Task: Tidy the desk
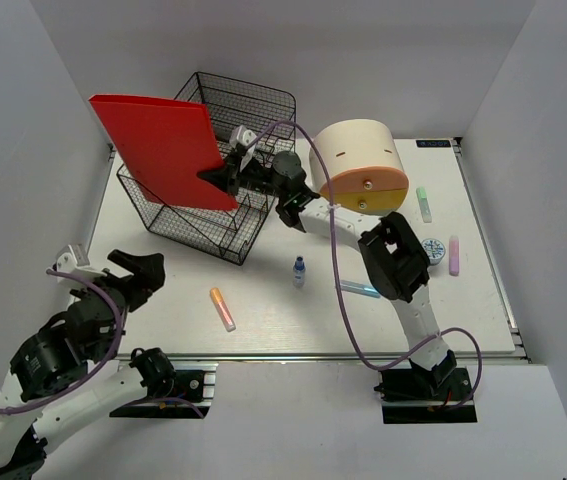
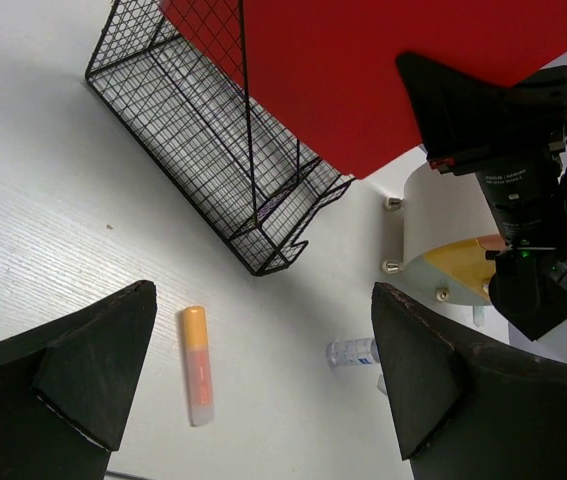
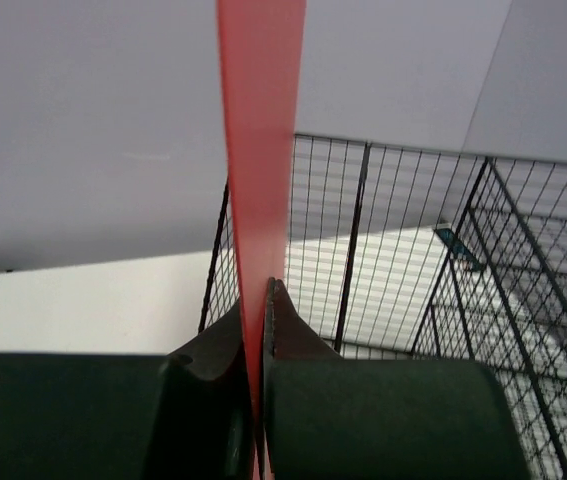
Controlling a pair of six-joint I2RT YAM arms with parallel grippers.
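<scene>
Top view, 12 o'clock taken as the side far from my bases.

The desk [image 1: 283, 325] fills the middle of the view. It is a matte white top with a silver rail along its 6 o'clock edge, just ahead of my bases.

My right gripper [image 1: 219, 177] is out over the 11 o'clock part of the desk. Its jaws are pinched together on a red folder [image 1: 163, 145]. In the right wrist view the fingers [image 3: 293, 350] press both faces of the folder's thin edge [image 3: 260, 150]. The folder stands on edge above the black wire mesh tray [image 1: 248, 100], its lower corner overlapping the tray. I cannot tell whether it touches the wires.

My left gripper [image 1: 103, 262] hangs over the desk's 8 o'clock corner. Its jaws are spread wide and there is nothing between them. Through the gap [image 2: 263, 300] I see an orange highlighter and a small bottle on the desk.

An orange highlighter [image 2: 196, 365] lies flat at 7 o'clock, apart from the tray. A small clear bottle with a blue label [image 1: 299, 271] is near the centre. The round beige drawer unit [image 1: 358, 165] sits at 1 o'clock, just beside the tray. A green highlighter [image 1: 424, 204] is at 2 o'clock and a purple highlighter [image 1: 454, 254] at 3 o'clock. A light blue pen [image 1: 358, 289] lies at 5 o'clock.
</scene>
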